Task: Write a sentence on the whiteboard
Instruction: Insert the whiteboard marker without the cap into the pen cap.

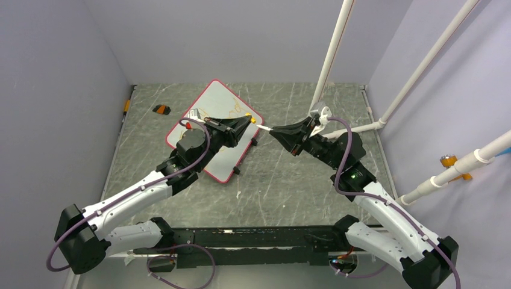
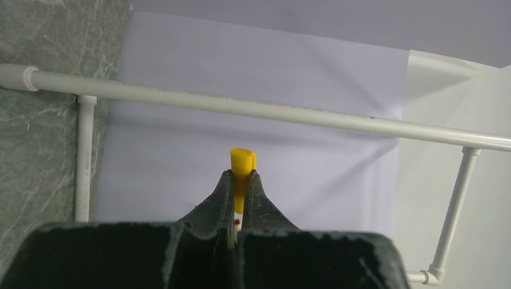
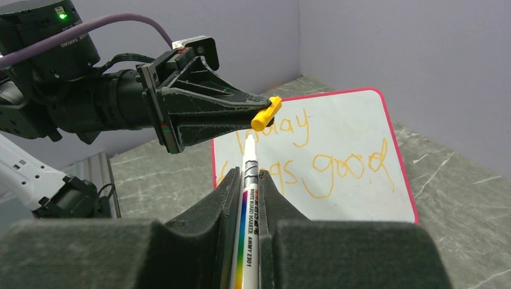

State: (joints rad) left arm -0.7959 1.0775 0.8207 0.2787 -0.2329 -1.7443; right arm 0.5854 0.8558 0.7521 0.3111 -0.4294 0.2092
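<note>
left claw [image 1: 249, 122] is clamped tight on the yellow cap [image 2: 243, 161], and right claw [image 3: 248, 180] is pinched shut on the white marker [image 3: 249, 208], its front end just beside that cap, above the middle of the bench [image 1: 289, 186]. the whiteboard [image 1: 218, 96] stands propped at a slant and askew toward the far edge, left of centre. the sentence [image 3: 337, 165] runs across it in orange, roughly "today brings good" on two lines.
</note>
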